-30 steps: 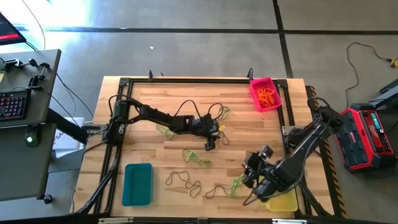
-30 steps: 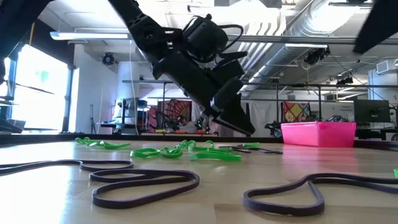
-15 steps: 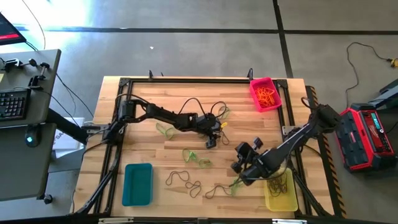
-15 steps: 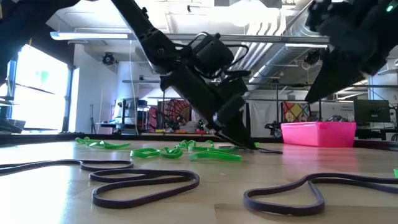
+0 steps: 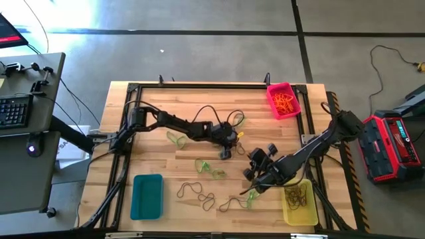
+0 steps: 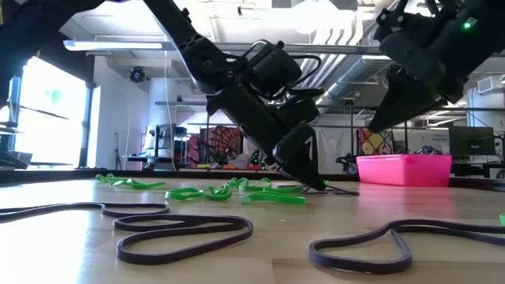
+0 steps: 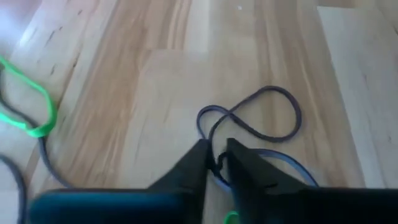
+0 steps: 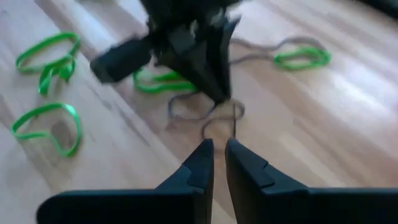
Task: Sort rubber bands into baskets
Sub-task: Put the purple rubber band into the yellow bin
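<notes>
While the right gripper [image 5: 255, 174] hung over the yellow basket [image 5: 300, 207] a second ago, it now sits above the table's middle, and the left gripper [image 7: 216, 163], then raised, has dropped to the wood. In the left wrist view its fingers [image 7: 194, 163] are pinched on a dark band [image 7: 261, 118] lying on the table [image 5: 153, 143]. The right gripper's fingers [image 8: 200, 163] stand nearly together with nothing between them. Nearest the front edge lie about three dark bands [image 5: 199, 194], between the teal basket [image 5: 147, 196] and the yellow one, which holds dark bands. Farther in lie about five green bands [image 5: 210, 168]. At the far corner stands the pink basket [image 5: 283, 99] with orange bands [image 5: 285, 101]. Three baskets in all.
</notes>
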Controlling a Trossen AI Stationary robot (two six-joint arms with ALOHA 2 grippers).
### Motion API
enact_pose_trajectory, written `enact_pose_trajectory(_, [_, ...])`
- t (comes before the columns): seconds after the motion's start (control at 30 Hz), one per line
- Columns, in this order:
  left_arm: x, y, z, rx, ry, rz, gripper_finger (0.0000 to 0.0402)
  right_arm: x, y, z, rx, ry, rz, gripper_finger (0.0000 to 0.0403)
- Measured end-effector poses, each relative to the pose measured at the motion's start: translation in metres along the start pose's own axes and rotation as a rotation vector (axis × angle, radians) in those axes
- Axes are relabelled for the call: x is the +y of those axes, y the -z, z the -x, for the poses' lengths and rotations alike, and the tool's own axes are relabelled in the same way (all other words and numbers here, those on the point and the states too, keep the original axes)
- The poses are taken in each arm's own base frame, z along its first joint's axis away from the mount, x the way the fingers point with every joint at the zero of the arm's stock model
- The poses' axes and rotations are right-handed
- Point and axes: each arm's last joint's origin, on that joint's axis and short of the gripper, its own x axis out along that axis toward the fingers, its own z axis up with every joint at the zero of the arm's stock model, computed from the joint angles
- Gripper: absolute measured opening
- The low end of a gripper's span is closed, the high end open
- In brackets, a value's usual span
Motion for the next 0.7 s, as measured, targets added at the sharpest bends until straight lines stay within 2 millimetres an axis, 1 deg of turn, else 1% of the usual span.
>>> enact_pose_trajectory(0.03, [-0.001, 0.000, 0.000, -0.003, 0.002, -0.012, 0.0026, 0.000, -0.001, 0.000, -0.022, 0.006, 0.003, 0.0030])
enact_pose_trajectory(0.1, [-0.002, -0.001, 0.000, -0.011, 0.003, -0.034, 0.0008, 0.000, -0.002, 0.000, -0.062, 0.019, 0.003, 0.0030])
enact_pose_trajectory(0.2, [-0.004, -0.002, 0.001, -0.016, -0.005, -0.060, 0.0008, -0.001, -0.003, 0.000, -0.114, 0.040, 0.005, 0.0027])
enact_pose_trajectory(0.27, [-0.005, -0.003, 0.003, -0.018, -0.020, -0.072, 0.0004, -0.001, -0.002, -0.002, -0.136, 0.042, 0.020, 0.0017])
enact_pose_trajectory(0.37, [-0.006, -0.002, 0.008, -0.045, -0.050, -0.088, 0.0002, -0.005, 0.007, -0.008, -0.165, 0.038, 0.035, 0.0003])
enact_pose_trajectory(0.57, [-0.007, 0.007, 0.031, -0.146, -0.042, -0.072, 0.0001, -0.017, 0.034, -0.028, -0.182, -0.055, -0.051, 0.0002])
enact_pose_trajectory(0.63, [-0.008, 0.006, 0.039, -0.202, -0.021, -0.069, 0.0001, -0.019, 0.039, -0.033, -0.186, -0.106, -0.082, 0.0003])
enact_pose_trajectory(0.7, [-0.010, 0.004, 0.046, -0.252, 0.006, -0.063, 0.0001, -0.019, 0.037, -0.038, -0.184, -0.162, -0.100, 0.0006])
